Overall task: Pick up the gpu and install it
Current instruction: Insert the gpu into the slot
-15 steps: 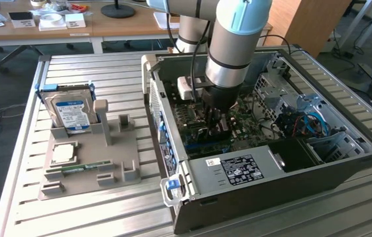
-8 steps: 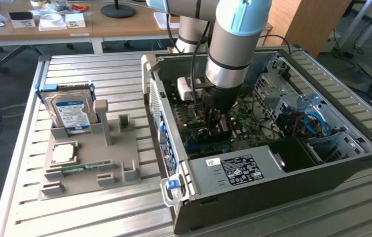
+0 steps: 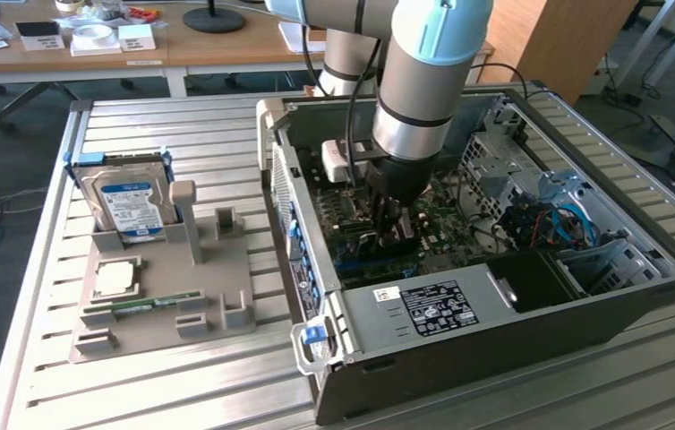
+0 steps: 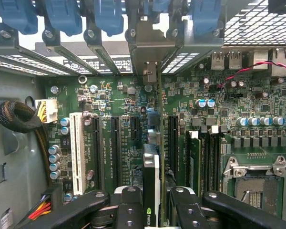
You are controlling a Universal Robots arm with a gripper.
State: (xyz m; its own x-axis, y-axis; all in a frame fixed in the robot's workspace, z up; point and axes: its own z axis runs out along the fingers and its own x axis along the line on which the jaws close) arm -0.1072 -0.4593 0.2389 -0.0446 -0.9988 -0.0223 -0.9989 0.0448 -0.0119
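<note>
The gpu (image 4: 151,167) appears edge-on as a thin black-and-green card with a small green logo, and its silver end bracket (image 4: 146,57) reaches up to the rear slot openings. My gripper (image 4: 155,202) is shut on it, one black finger (image 4: 128,205) on each side of the card. The card hangs upright just above the green motherboard (image 4: 109,95), beside the long black expansion slots (image 4: 116,143). In the exterior view the arm reaches down into the open computer case (image 3: 433,309), where the gripper (image 3: 393,219) holds the gpu (image 3: 400,237) low over the board.
A white slot (image 4: 77,148), installed memory sticks (image 4: 195,162) and an open processor socket (image 4: 255,176) flank the card. Blue slot latches (image 4: 62,16) line the case's rear. On the exterior view's left, a grey fixture (image 3: 158,313) holds a hard drive (image 3: 129,202), a processor chip (image 3: 116,276) and a RAM stick (image 3: 140,306).
</note>
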